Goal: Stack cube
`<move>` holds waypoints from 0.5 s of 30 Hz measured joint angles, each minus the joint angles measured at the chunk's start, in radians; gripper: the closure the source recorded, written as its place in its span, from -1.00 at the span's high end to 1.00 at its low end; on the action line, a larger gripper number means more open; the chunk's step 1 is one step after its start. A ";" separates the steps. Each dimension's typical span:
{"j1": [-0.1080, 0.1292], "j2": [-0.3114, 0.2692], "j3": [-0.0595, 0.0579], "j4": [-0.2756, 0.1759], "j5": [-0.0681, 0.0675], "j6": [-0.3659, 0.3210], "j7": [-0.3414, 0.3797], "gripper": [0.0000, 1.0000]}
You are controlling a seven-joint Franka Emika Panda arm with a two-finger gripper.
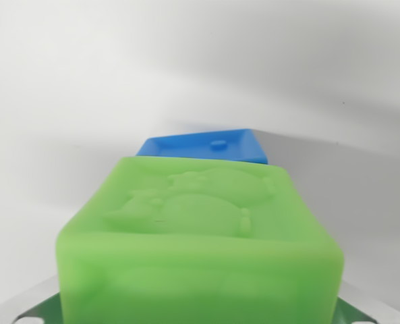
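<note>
A green cube [200, 236] with a raised animal figure on its top face fills the lower half of the wrist view, very close to the camera. My gripper [200, 316] is shut on it; only grey metal strips of the fingers [24, 307] show at the bottom corners. Just beyond the green cube, a blue cube [201, 144] shows its top face and a small stud. The green cube hides the blue cube's near part, so I cannot tell whether the two touch.
A plain white surface [85, 81] spreads around both cubes, with soft shadows to the right of the blue cube.
</note>
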 joint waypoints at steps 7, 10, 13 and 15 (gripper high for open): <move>0.002 0.016 -0.002 0.003 0.000 0.012 0.000 -1.00; 0.003 0.019 -0.003 0.004 0.000 0.015 0.000 -1.00; 0.003 0.021 -0.003 0.004 0.000 0.017 0.000 1.00; 0.004 0.022 -0.003 0.004 0.000 0.017 0.000 1.00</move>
